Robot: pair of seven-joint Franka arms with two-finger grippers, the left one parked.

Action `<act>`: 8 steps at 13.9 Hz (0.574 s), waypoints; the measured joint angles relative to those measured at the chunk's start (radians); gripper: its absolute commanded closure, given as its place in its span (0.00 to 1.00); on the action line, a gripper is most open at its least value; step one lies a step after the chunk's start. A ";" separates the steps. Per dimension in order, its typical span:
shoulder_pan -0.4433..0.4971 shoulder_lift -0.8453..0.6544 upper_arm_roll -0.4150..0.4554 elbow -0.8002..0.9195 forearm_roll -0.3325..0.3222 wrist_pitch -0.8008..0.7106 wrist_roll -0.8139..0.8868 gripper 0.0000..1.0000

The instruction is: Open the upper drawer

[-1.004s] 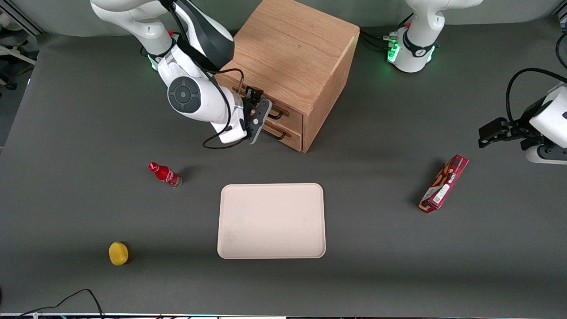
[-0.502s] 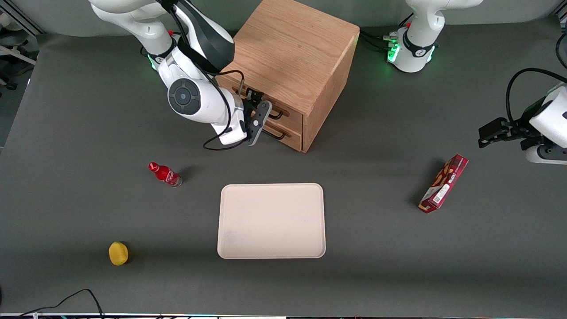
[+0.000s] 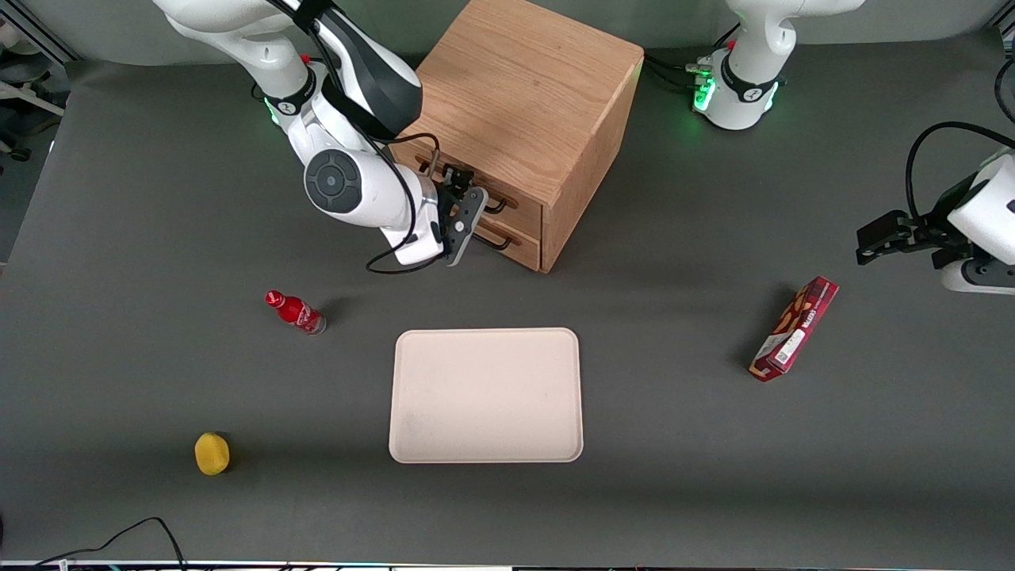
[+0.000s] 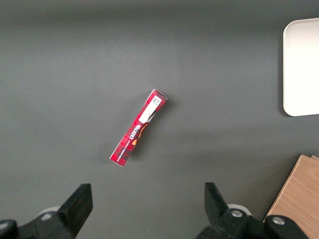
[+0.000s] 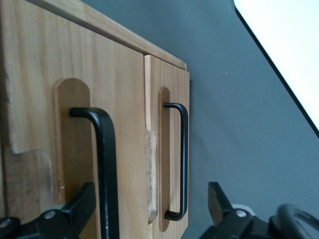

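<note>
The gripper (image 3: 466, 208) hangs in front of the upper drawer (image 3: 474, 190), open, above the lower drawer (image 3: 507, 238).

We are seeing even, soft overhead light across the dark grey table (image 3: 714, 492), with no glare. The wooden cabinet (image 3: 523, 87) is casting a faint shadow toward the parked arm's end, and the red bottle (image 3: 295, 312) and red snack box (image 3: 794, 328) are each throwing a short soft one. Green lights are glowing at the arm bases beside the cabinet. Close to the cabinet, the gripper (image 5: 149, 209) fingers are looking sharp, and the upper drawer (image 5: 75, 124) handle is staying crisp.
</note>
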 measured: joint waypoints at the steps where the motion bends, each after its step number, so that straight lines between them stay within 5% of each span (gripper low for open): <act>1: 0.000 0.001 0.000 -0.003 0.000 0.001 -0.001 0.00; 8: 0.001 0.007 0.000 -0.038 -0.006 0.049 -0.001 0.00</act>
